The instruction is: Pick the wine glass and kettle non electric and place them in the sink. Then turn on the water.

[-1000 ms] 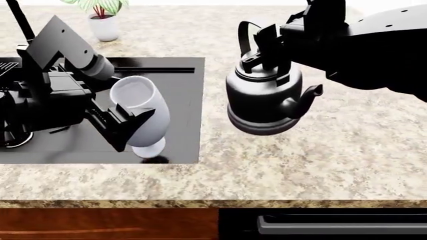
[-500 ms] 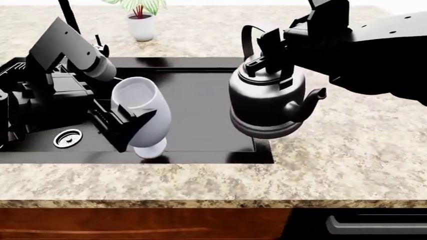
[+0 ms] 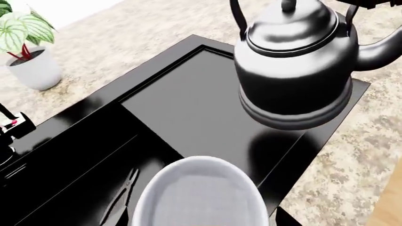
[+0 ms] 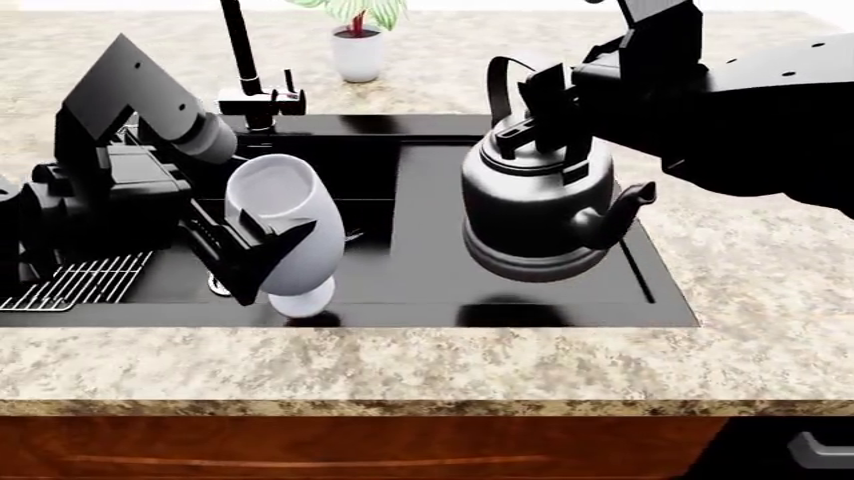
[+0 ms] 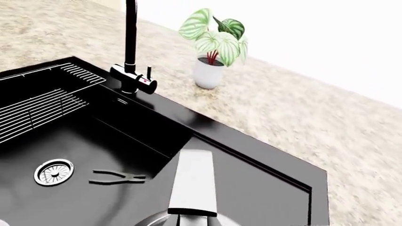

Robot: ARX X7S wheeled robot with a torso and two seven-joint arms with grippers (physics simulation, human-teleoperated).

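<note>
head view: left tool [image 4: 254, 255] pinching wine glass [image 4: 283, 232] over sink [image 4: 427, 290] front edge; right tool [image 4: 541, 95] pinching kettle [image 4: 541, 205] by its handle, above drainboard. risk imo: glass released this near the rim could tip onto desk [image 4: 400, 360]; kettle could swing & clip it.

left wrist: 1 glass, 1 kettle, 1 plant pot [image 3: 35, 70].

right wrist: 1 faucet [image 5: 131, 44], 1 drain [image 5: 53, 170], 1 wire rack [image 5: 37, 103], 1 pliers [image 5: 119, 177] on basin floor, could trip the glass foot.
</note>
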